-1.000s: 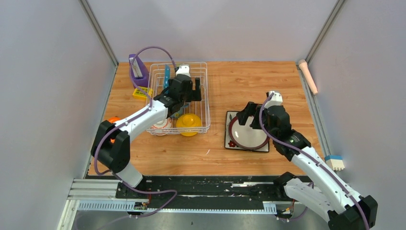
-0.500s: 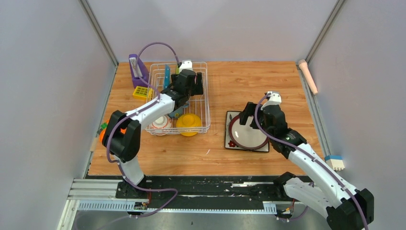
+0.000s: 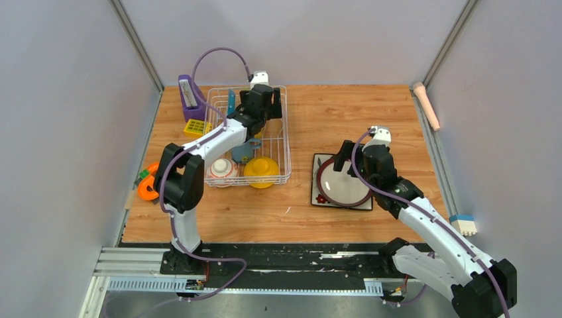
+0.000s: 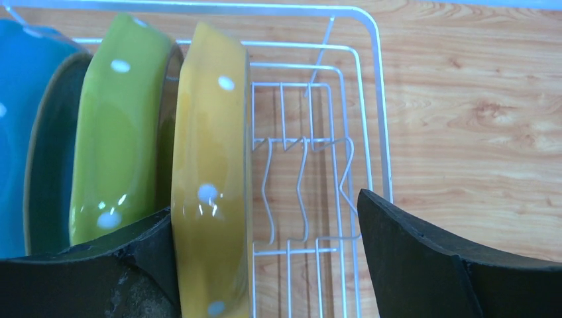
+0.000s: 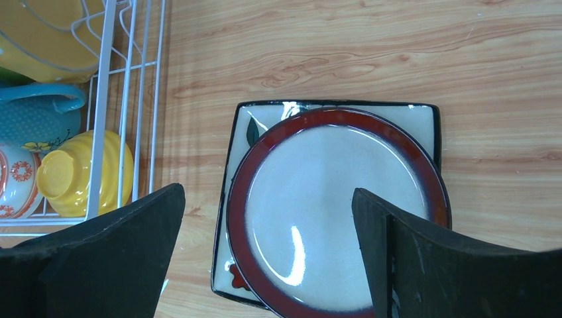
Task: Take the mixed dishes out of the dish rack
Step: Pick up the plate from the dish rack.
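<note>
Right gripper (image 5: 266, 199): hanging just above the stacked plates with its jaws spread wide, gripping nothing.
Out of the rack: the red-rimmed white round plate (image 5: 331, 205) is lying flat on the dark square plate (image 5: 424, 119), on the table just right of the dish rack (image 3: 287, 132).
Waiting at the rack's near end: the yellow bowl (image 3: 260, 167), the red-and-white patterned bowl (image 3: 221, 170) and the blue-grey mug (image 3: 246, 149) are sitting inside the wire.
Waiting at the rack's far end: the yellow plate (image 4: 212, 165), green-dotted plate (image 4: 119, 132) and blue-dotted plate (image 4: 26, 99) are standing side by side.
Progress: two dishes are looking done and six are remaining, so well under half.
Left gripper (image 4: 265, 205): reaching into the far end with its jaws apart, straddling the yellow plate, one finger touching its left face; not clamping yet.
Yellow plate's pose: standing on edge, rim up, faces turning left and right, long axis running near-to-far along the rack, bare prongs just to its right.
</note>
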{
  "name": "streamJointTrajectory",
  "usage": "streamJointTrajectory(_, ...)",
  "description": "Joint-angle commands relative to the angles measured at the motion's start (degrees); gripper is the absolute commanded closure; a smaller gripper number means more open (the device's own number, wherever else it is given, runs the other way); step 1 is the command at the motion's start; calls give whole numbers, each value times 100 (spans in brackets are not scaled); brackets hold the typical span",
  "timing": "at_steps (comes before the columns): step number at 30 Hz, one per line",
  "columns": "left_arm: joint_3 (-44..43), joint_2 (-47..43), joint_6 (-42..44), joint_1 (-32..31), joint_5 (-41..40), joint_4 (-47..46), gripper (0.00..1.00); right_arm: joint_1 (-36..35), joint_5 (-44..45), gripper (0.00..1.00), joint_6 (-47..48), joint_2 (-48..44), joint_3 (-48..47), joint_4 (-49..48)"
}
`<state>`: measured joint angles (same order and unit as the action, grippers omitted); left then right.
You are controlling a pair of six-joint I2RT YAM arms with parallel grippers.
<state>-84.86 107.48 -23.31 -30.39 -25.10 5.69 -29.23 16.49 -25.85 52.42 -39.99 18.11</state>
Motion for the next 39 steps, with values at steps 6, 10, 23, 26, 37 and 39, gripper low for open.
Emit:
streamJointTrajectory(6,-566,447,95,281,339,10,12,-38,289,0,108,65,0,-198)
streamJointTrajectory(10,-716,589,88,279,299,125,16,-39,293,0,97,66,-2,-201)
streamJointTrajectory(23,-848,424,183,284,-3,261,50,-39,293,0,62,67,0,-199)
streamJointTrajectory(26,-904,404,191,280,-36,371,54,-39,284,0,53,66,0,-201)
streamJointTrajectory(37,-1082,219,301,282,-196,738,56,-37,249,0,34,55,0,-191)
streamJointTrajectory(39,-1119,194,343,282,-235,830,56,-39,249,0,34,65,-6,-193)
